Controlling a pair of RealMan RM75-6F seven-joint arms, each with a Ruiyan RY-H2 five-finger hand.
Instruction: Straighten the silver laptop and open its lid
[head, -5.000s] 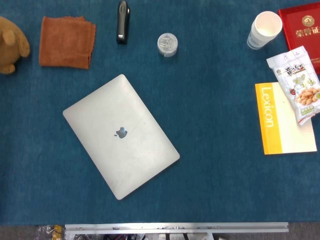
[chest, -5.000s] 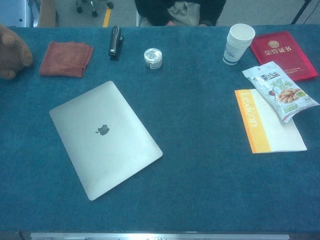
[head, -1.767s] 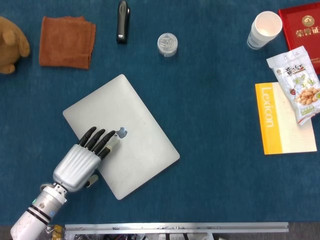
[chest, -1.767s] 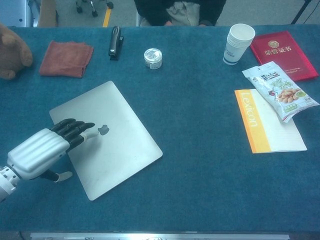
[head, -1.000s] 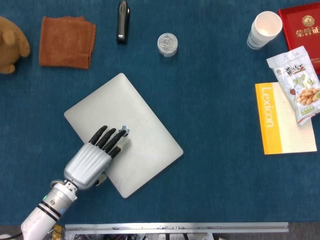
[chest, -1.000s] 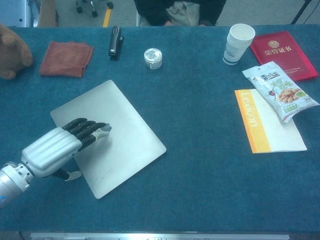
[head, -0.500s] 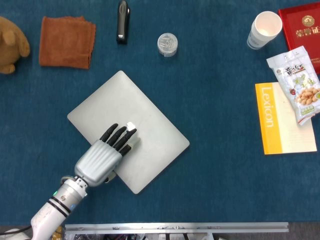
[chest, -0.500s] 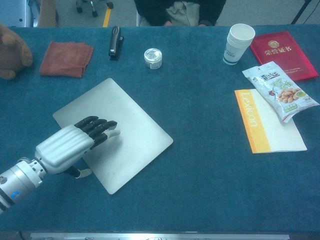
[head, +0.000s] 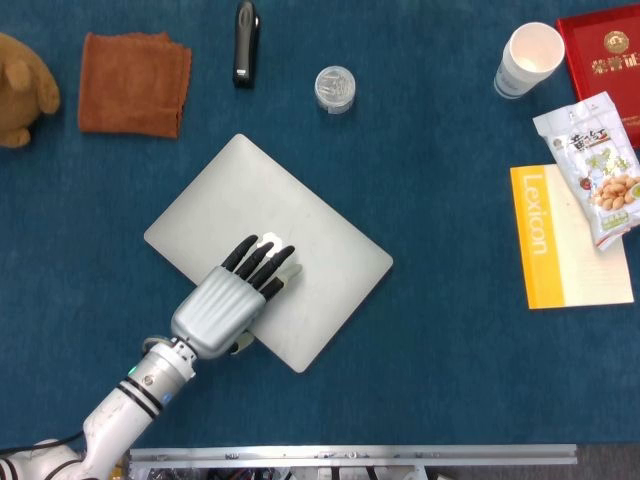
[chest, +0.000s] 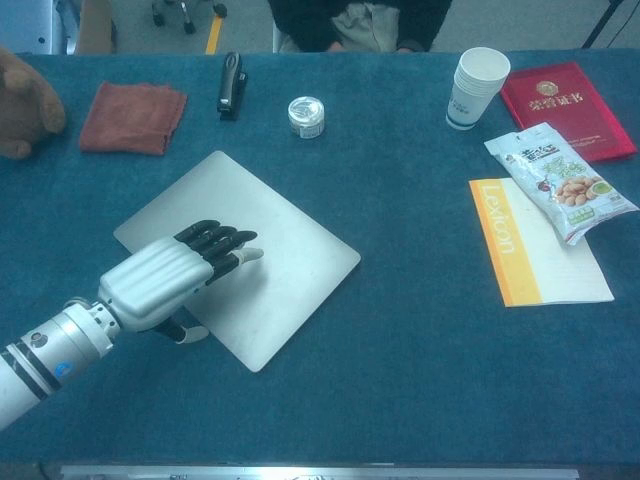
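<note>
The silver laptop (head: 300, 225) (chest: 290, 240) lies shut and skewed on the blue table, one corner toward the far side. My left hand (head: 233, 293) (chest: 172, 274) rests flat on its lid, fingers straight and close together, fingertips over the middle where the logo is hidden. It holds nothing. The thumb hangs off the near left edge of the lid. My right hand shows in neither view.
An orange cloth (head: 134, 82), a black stapler (head: 245, 42) and a small round tin (head: 335, 88) lie along the far side. At the right are a paper cup (head: 527, 58), a snack bag (head: 597, 165), a yellow Lexicon booklet (head: 565, 240) and a red booklet (head: 603, 45). A brown plush toy (head: 22, 88) sits far left.
My left hand has slid to the right on the lid, and the laptop has shifted right and turned anticlockwise under it. Five seconds ago no hand was in view.
</note>
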